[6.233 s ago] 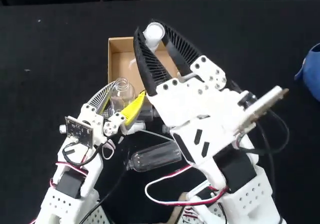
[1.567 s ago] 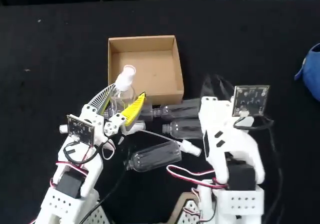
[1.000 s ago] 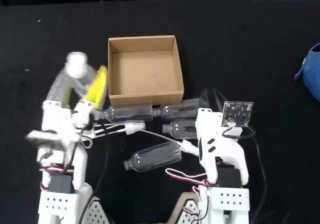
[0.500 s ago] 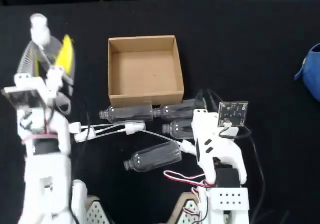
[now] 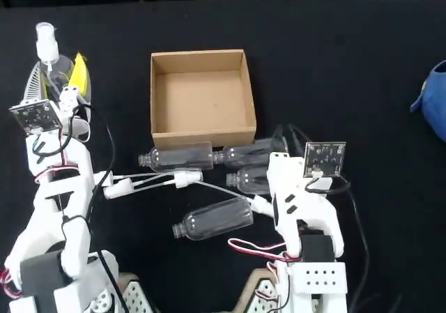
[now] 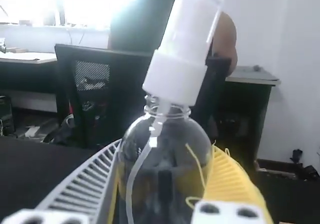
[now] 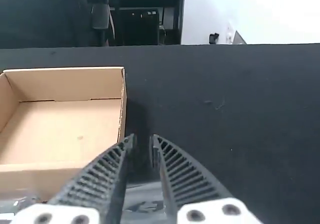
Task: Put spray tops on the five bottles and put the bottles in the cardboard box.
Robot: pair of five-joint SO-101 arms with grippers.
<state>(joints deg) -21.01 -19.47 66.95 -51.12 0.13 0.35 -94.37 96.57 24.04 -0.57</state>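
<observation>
My left gripper (image 5: 59, 72) stands at the table's far left, raised and shut on a clear bottle (image 5: 54, 67) with a white spray top (image 5: 45, 34). In the left wrist view the bottle (image 6: 165, 154) sits upright between a grey and a yellow finger (image 6: 235, 179), its spray top (image 6: 182, 49) loose and tilted on the neck. The cardboard box (image 5: 202, 128) is empty. In front of it lie several capless bottles (image 5: 178, 157), one (image 5: 212, 220) nearer me. Loose spray tops (image 5: 118, 186) with tubes lie beside them. My right gripper (image 7: 142, 141) hangs over those bottles near the box (image 7: 65, 129), open by a narrow gap, holding nothing.
A blue object (image 5: 435, 104) pokes in at the right table edge. Cables trail from both arm bases. Black tabletop stretches behind and to the right of the box.
My left arm carried the bottle from in front of the box up and out to the far left. My right arm pulled back from above the box and folded down.
</observation>
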